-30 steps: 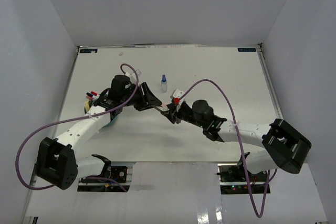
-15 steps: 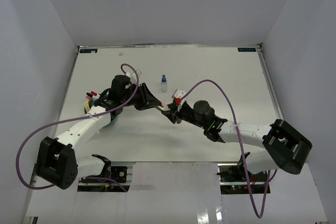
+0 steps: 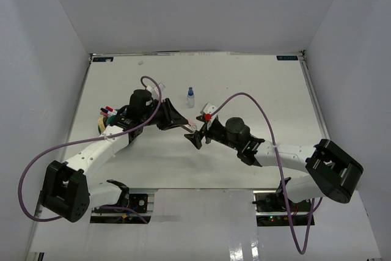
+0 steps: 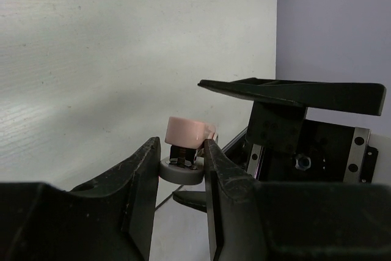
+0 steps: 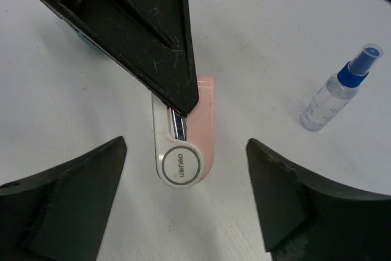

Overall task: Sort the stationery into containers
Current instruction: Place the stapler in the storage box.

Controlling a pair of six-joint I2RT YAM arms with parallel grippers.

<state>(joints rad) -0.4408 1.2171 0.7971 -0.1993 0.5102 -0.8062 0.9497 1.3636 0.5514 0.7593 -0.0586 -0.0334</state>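
Observation:
The pink-white block [image 4: 186, 136] hangs above the table between the two arms, with my left gripper [image 4: 182, 151] shut on one end. From the right wrist the block [image 5: 183, 145] shows a round "deli" label, and the left gripper's black fingers [image 5: 153, 35] clamp its far end. My right gripper [image 5: 186, 175] stands wide open around the block's near end, both fingers clear of it. From above, the two grippers meet mid-table at the block [image 3: 193, 125]. The blue-capped bottle [image 3: 190, 96] stands upright behind them. The teal cup [image 3: 128, 139] is mostly hidden under the left arm.
A few pens [image 3: 107, 112] lie at the table's left side beside the left arm. The bottle [image 5: 339, 90] stands behind the right gripper. Purple cables loop over both arms. White walls close the table in on three sides.
The right gripper has opened wide and let go of the pink-white block. The left gripper closed on the block and now holds it alone.

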